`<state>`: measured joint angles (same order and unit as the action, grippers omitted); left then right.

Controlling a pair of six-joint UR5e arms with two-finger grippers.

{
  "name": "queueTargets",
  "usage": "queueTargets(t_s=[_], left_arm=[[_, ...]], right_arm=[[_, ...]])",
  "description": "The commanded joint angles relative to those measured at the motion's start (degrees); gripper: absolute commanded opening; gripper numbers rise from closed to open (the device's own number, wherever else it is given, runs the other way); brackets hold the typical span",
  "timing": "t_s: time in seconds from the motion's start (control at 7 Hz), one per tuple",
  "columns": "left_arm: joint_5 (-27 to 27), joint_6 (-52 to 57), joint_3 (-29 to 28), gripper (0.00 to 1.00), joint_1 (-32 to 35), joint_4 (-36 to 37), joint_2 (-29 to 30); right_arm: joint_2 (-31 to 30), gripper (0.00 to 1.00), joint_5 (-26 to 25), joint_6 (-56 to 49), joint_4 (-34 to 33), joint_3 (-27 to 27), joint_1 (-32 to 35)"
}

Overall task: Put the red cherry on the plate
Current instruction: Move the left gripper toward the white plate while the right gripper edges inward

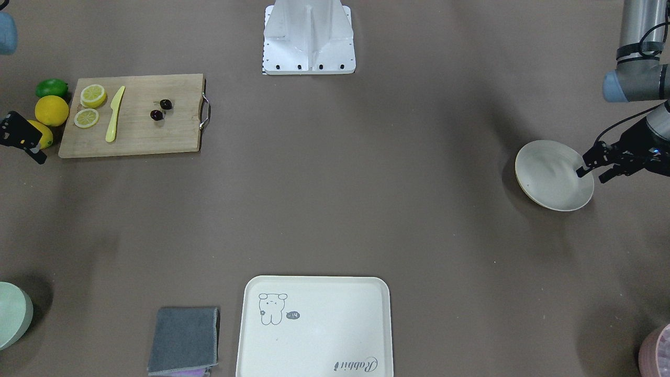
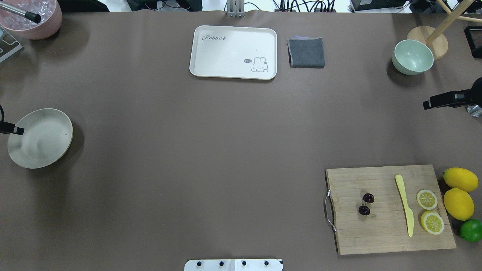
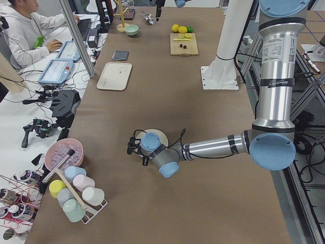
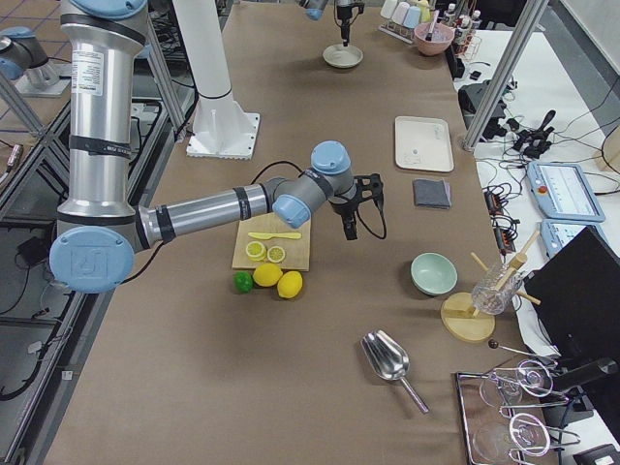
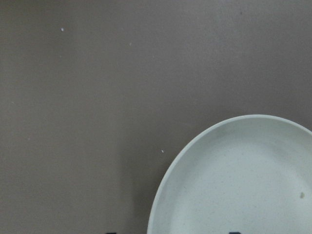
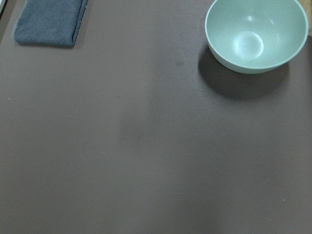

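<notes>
The red cherry (image 2: pixel 366 204), two tiny dark fruits, lies on a wooden cutting board (image 2: pixel 376 233) at the near right, and also shows in the front-facing view (image 1: pixel 161 110). The round cream plate (image 2: pixel 41 143) sits on the table at the far left. My left gripper (image 1: pixel 591 175) is open at the plate's outer edge, its fingers either side of the rim (image 5: pixel 161 195). My right gripper (image 2: pixel 427 104) hovers high over the right part of the table, well beyond the board, open and holding nothing.
On the board lie a yellow knife (image 2: pixel 404 205) and two lemon slices (image 2: pixel 429 210). Two lemons (image 2: pixel 458 194) and a lime (image 2: pixel 471 229) sit beside it. A pale green bowl (image 2: pixel 412 57), a grey cloth (image 2: pixel 306 52) and a cream tray (image 2: pixel 233 52) stand along the far side.
</notes>
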<state>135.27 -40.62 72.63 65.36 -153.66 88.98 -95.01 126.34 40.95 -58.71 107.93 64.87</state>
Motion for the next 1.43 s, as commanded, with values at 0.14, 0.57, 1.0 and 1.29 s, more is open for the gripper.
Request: queueTargets(t_s=[0.14, 0.57, 1.0, 1.29], left_arm=[[-0.2, 0.0, -1.3, 0.28, -0.5, -0.3, -0.1], [-0.2, 0.1, -1.3, 0.0, -0.5, -0.4, -0.5], [0.4, -8.7, 4.9, 0.0, -0.5, -1.5, 0.0], [-0.4, -23.4, 12.4, 0.0, -4.0, -1.1, 2.1]], right_arm=[[0.0, 1.0, -0.1, 0.0, 0.0, 0.0, 0.0], [-0.1, 1.0, -0.1, 0.0, 0.0, 0.0, 0.0], [-0.1, 1.0, -0.1, 0.0, 0.4, 0.0, 0.1], [-0.1, 1.0, -0.1, 0.1, 0.4, 0.0, 0.0]])
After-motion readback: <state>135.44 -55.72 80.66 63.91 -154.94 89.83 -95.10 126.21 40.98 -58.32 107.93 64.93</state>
